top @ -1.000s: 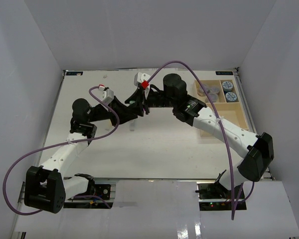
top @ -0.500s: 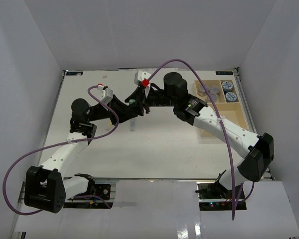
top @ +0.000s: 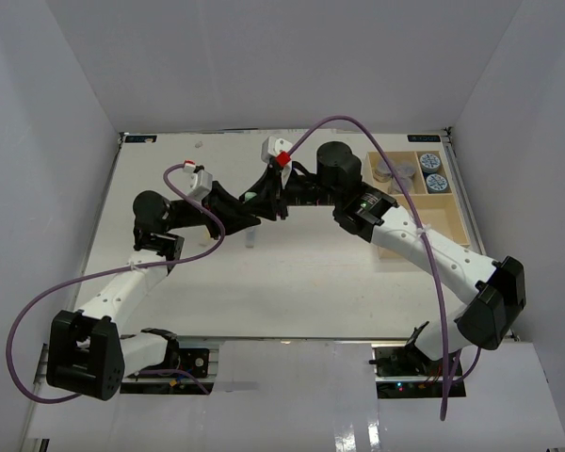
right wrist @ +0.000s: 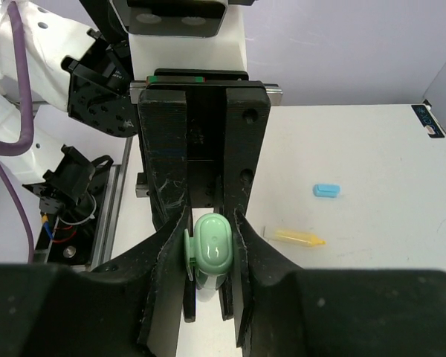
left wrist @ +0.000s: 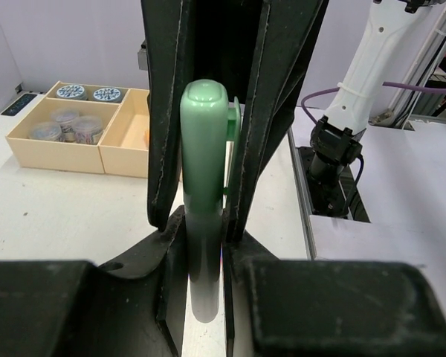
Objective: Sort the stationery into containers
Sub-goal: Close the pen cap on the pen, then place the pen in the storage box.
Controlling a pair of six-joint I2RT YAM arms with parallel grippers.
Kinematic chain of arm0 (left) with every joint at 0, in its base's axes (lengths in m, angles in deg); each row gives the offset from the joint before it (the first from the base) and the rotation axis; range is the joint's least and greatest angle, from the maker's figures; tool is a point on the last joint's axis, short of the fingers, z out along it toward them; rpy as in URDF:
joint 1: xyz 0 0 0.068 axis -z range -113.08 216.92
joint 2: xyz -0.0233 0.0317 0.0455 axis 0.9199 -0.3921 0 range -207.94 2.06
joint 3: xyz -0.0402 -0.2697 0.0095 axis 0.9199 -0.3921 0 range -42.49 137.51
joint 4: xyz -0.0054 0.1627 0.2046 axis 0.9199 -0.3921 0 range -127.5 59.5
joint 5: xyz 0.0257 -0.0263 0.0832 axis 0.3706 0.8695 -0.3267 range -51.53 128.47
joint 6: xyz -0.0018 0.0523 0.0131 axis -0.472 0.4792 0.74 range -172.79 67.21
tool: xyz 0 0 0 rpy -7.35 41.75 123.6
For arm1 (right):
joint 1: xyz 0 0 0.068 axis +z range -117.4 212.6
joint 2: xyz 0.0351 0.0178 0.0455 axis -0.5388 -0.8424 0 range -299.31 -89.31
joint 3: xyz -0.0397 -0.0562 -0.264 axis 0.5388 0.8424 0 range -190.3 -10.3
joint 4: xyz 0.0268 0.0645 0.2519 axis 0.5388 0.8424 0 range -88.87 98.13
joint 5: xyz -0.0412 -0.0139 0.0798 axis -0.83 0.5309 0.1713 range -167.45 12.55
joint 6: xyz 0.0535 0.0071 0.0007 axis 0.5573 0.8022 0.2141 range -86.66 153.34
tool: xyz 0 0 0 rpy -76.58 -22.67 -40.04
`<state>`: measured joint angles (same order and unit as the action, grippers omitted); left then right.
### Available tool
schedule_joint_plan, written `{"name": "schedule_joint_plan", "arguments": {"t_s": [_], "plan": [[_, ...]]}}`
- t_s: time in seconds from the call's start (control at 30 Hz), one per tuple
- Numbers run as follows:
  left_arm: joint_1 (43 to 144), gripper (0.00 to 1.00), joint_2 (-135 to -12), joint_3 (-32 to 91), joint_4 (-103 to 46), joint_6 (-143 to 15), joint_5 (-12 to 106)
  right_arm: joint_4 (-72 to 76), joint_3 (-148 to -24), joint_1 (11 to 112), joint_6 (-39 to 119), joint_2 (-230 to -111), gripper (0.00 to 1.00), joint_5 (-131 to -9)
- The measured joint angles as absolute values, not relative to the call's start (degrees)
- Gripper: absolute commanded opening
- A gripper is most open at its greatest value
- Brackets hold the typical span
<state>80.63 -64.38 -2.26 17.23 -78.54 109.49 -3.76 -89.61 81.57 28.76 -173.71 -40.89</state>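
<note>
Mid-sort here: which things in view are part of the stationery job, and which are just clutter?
Part of the job:
- green marker, gripped by both the left gripper and the right gripper
- wooden tray holding tape rolls
- yellow marker and blue block, loose on the table

Just there:
- purple cables

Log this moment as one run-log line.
stage: handover | left gripper: shut on green marker | right gripper: closing on it | tray: rolls and an orange item
</note>
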Motion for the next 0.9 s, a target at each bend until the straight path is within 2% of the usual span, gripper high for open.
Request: {"name": "schedule_joint_plan", "arguments": {"t_s": [0.07,0.1,0.2,0.23,0.33,0.4,0.63,0.77,0.9], "plan": [[80.7,0.39,-64.6,-2.3,17.8,-78.8,109.6,-3.7,-89.6,81.5,28.8,-173.6,0.09,-40.9],[80.7,0.51,-64.7,-2.3,17.9,-78.9,109.4,-3.6,-89.5,81.5,28.8,-173.4,0.09,-40.8],[80.6,0.71,-65.2,-2.2,17.6,-79.6,108.8,-2.4,-88.7,81.3,28.5,-172.9,0.08,-41.1],[80.6,0.81,-65.3,-2.2,17.4,-79.8,108.5,-2.2,-88.3,81.2,28.5,-172.6,0.08,-41.4],[80.5,0.95,-65.4,-2.1,16.2,-79.6,107.8,-1.5,-86.2,80.6,28.4,-171.3,0.08,-43.3],[80.5,0.98,-65.6,-1.7,15.2,-79.1,107.2,-1.2,-84.6,79.8,28.5,-169.8,0.08,-45.4],[80.5,0.98,-66.3,0.6,8.0,-76.4,101.9,-0.2,-76.4,73.3,29.7,-160.2,0.08,-58.4],[80.5,0.98,-67.3,3.1,0.4,-74.6,93.7,-0.5,-69.2,62.6,33.8,-153.1,0.08,-64.6],[80.5,0.98,-67.7,5.4,-8.4,-73.4,80.2,-0.3,-61.7,46.6,40.2,-148.7,0.09,-67.9]]}}
